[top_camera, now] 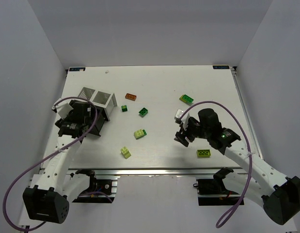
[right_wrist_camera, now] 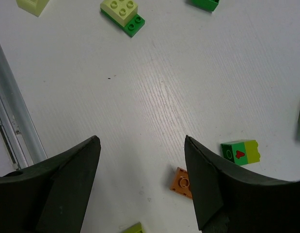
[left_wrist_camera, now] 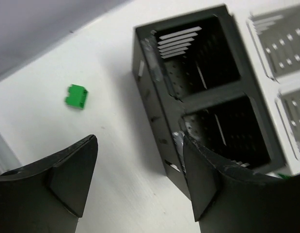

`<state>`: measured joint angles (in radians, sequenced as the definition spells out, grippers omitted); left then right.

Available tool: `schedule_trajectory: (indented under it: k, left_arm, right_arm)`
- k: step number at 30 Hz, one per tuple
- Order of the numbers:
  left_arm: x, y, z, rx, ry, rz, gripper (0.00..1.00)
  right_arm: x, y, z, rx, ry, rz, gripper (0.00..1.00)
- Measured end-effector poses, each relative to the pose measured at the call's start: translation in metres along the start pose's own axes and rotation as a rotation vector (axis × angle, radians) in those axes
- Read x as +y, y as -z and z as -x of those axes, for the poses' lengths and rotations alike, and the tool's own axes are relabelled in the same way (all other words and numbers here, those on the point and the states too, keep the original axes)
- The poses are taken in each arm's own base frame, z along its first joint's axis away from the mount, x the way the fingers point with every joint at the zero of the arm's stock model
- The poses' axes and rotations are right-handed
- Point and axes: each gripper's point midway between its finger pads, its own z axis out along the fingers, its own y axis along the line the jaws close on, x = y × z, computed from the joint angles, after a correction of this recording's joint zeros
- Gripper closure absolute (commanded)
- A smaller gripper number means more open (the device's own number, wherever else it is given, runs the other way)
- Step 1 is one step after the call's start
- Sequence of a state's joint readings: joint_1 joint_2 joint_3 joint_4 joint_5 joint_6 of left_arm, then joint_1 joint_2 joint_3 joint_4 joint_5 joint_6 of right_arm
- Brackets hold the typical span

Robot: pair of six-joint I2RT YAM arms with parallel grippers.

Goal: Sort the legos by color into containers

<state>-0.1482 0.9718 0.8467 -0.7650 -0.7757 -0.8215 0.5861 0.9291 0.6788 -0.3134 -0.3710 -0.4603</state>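
Right pincer: I am holding my right pincer [right_wrist_camera: 142,184] spread wide and empty, hovering low over the tabletop [right_wrist_camera: 154,92] on the right side of the scene.
Orange brick: an orange brick [right_wrist_camera: 182,181] is lying flat just under that gap. It is not centred but crowding the inner face of one finger, which I judge to be the far one. In the overhead view my own wrist is hiding it.
Long axis: the finger is covering part of the brick, so I am not able to tell which way it runs.
Left pincer: my left pincer [left_wrist_camera: 140,179] is also gaping with nothing in it, hovering at the near corner of the black container [left_wrist_camera: 203,97]. One finger is sitting right at its wall; I cannot tell whether it is touching.
Containers: the black container is standing at the left, with the white container [top_camera: 103,99] just beside it on the far side. I am seeing no brick in the black one's two compartments.
Nearer arm: my right arm is the one over this brick, while the containers are lying well apart to the left, by my left arm.
Next move, as I judge it: I am needing a small shift toward the far side to centre the brick before closing — otherwise one finger may be nudging it away.
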Motion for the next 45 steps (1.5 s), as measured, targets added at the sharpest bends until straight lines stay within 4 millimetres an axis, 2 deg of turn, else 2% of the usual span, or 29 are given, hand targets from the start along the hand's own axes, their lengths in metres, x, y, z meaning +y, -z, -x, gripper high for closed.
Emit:
schedule_trajectory:
  k: [6,11,17,23,36,45]
  left_arm:
    - [0.024,-0.009,0.013,-0.039,0.017,0.109,0.2]
    - [0.041,-0.025,0.009,-0.017,0.001,0.213,0.2]
    - [0.071,-0.042,0.011,-0.001,0.033,0.333,0.2]
    - [0.09,-0.065,-0.008,0.097,0.019,0.429,0.2]
    - [0.108,-0.093,-0.042,0.236,-0.064,0.532,0.19]
    - [0.113,-0.107,-0.064,0.314,-0.129,0.562,0.21]
  right_arm:
    - [0.002,-0.001,0.001,-0.001,0.007,0.005,0.24]
    - [0.007,-0.001,0.004,-0.008,0.02,0.017,0.24]
    - [0.011,0.0,0.008,-0.019,0.033,0.027,0.24]
    - [0.014,-0.001,0.009,-0.021,0.038,0.035,0.24]
    - [0.015,0.001,0.012,-0.033,0.043,0.034,0.24]
    - [0.019,0.006,0.019,-0.069,0.055,0.05,0.23]
